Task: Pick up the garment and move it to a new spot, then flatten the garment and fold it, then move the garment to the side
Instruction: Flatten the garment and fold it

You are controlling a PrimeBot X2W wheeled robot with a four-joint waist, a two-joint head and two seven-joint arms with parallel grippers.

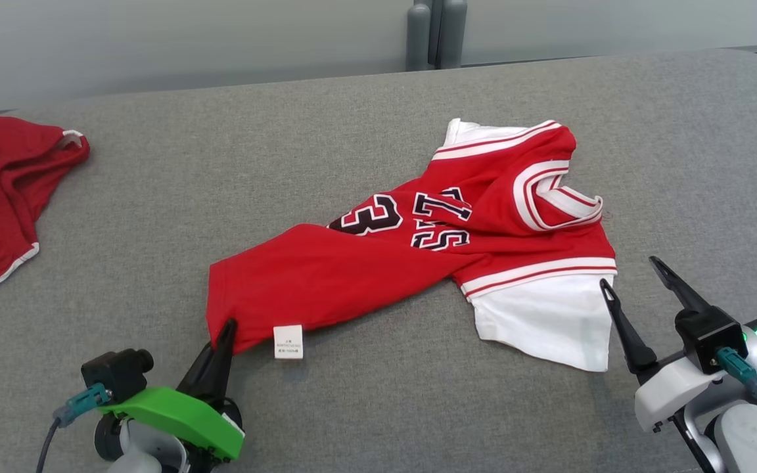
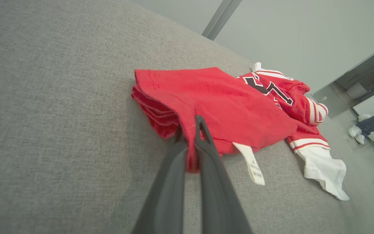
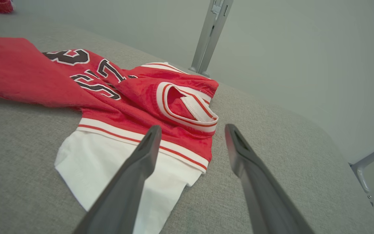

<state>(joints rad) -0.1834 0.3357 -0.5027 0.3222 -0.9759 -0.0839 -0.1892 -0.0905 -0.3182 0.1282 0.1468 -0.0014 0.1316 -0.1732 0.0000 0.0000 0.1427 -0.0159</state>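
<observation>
The garment [image 1: 418, 256] is a red jersey with white sleeves, white-and-red trim and black numbers, lying crumpled and twisted across the grey cushion [image 1: 352, 131]. My left gripper [image 1: 226, 328] is shut on the red hem at the garment's lower left corner, beside a white care label [image 1: 288, 341]. In the left wrist view the fingers [image 2: 206, 143] pinch a fold of red hem [image 2: 192, 162]. My right gripper [image 1: 628, 272] stands open just right of the white sleeve [image 1: 543, 322], holding nothing. In the right wrist view its left fingertip overlaps the sleeve's trim and the right one is over bare cushion.
A second red cloth [image 1: 4, 190] with white edging lies at the cushion's far left. A grey post [image 1: 434, 33] stands behind the cushion against a pale wall. A person's legs and shoes [image 2: 368, 125] show on the floor at the right of the left wrist view.
</observation>
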